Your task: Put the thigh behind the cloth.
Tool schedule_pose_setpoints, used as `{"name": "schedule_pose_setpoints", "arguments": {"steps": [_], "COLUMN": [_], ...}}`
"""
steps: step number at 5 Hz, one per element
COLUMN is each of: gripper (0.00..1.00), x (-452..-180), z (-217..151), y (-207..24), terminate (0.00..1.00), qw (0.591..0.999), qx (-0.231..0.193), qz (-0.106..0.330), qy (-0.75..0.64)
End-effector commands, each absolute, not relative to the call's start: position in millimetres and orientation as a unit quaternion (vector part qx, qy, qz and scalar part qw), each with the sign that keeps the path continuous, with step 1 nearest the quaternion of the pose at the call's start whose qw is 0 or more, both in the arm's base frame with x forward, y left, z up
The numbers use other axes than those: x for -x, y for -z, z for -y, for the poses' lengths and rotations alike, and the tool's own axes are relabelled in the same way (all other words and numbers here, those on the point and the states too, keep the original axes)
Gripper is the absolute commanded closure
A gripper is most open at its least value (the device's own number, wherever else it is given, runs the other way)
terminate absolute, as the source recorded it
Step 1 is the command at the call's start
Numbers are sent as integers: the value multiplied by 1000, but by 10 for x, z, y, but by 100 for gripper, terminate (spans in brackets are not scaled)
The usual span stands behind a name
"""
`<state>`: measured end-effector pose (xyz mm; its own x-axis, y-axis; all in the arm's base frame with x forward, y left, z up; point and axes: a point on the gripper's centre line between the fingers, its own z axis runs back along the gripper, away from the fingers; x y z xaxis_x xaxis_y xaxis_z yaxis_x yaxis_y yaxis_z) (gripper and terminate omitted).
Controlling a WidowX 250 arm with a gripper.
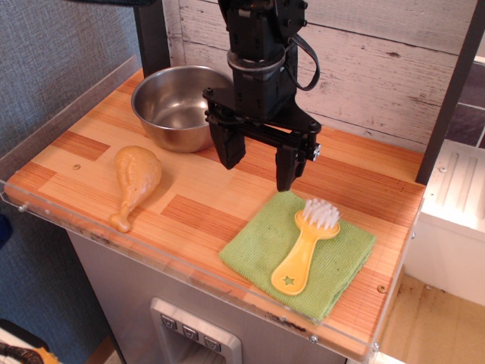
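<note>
I have not picked up the thigh (135, 182) yet, so I must go get it first. The green cloth (299, 254) with the yellow brush (305, 246) sits just under my gripper (258, 163). My gripper is spread wide, holding nothing. The thigh lies off to its side, well apart. The steel bowl (178, 106) sits behind.

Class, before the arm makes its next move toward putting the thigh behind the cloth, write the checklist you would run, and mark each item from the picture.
1. Gripper open and empty: ok.
2. Thigh free to grasp, nothing on it or touching it: ok.
3. Gripper above the thigh: not ok; it hangs between bowl and cloth.
4. Bare tabletop behind the cloth: ok.
5. Brush lies on the cloth, not behind it: ok.
6. Gripper's height above the table: cannot tell.
</note>
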<state>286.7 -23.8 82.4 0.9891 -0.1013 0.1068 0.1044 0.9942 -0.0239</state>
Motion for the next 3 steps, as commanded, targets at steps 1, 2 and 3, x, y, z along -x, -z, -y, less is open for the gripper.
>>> {"name": "schedule_pose_setpoints", "arguments": {"steps": [1,2,3], "gripper": [0,0,0], "x": [-2867,-2494,-2172], "z": [238,-73,-348], "y": [-824,-847,-839], "terminate": [0,0,0], "qw": [997,998,996], "qx": [15,-21,-43], "qz": [53,57,58], "qy": [52,-1,-57]}}
